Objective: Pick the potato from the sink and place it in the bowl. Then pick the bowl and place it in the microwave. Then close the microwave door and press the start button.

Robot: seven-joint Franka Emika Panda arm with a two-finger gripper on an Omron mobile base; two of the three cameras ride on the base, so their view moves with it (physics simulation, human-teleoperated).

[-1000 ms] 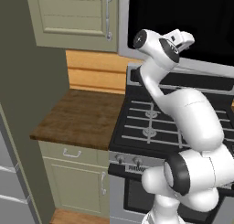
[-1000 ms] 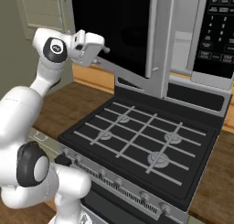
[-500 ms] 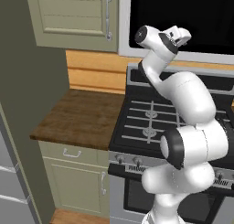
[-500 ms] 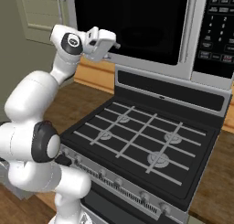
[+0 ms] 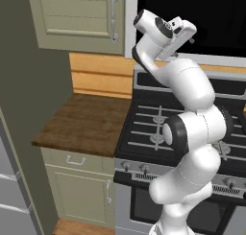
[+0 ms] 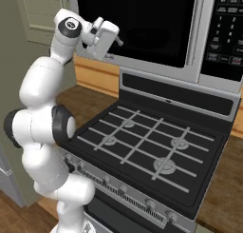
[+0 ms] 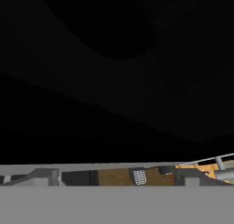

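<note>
Far left of the hand is the olive panelled cabinet door [image 5: 77,13], with the brown wooden counter [image 5: 86,123] below it. Neither belongs to the task.

The white two-finger gripper [image 6: 115,40] is up at the lower left corner of the black-fronted boxy microwave [image 6: 209,70]. Its jaws are spread wide with nothing between them. It sits just in front of the flat microwave door with the big black window [image 6: 142,23], close to the glass, though I cannot tell if it touches. The hand view looks straight into that dark glass.

The door lies flush with the microwave front, so I judge the closing step done. Potato and bowl are presumably behind the dark window, but that cannot be confirmed.

Right of the hand is the long vertical silver bar handle [image 6: 201,27], and further right, well apart from the hand, the black button panel [image 6: 228,27]. The start button is not yet pressed, so what is left is a reach to the right and the press. Below the hand is the black gas stove with grey grates [image 6: 147,146].

Compared with a second ago, the door was swung partly out toward the hand and is now shut. The arm has stretched further toward the microwave. The jaws are as wide as before.
</note>
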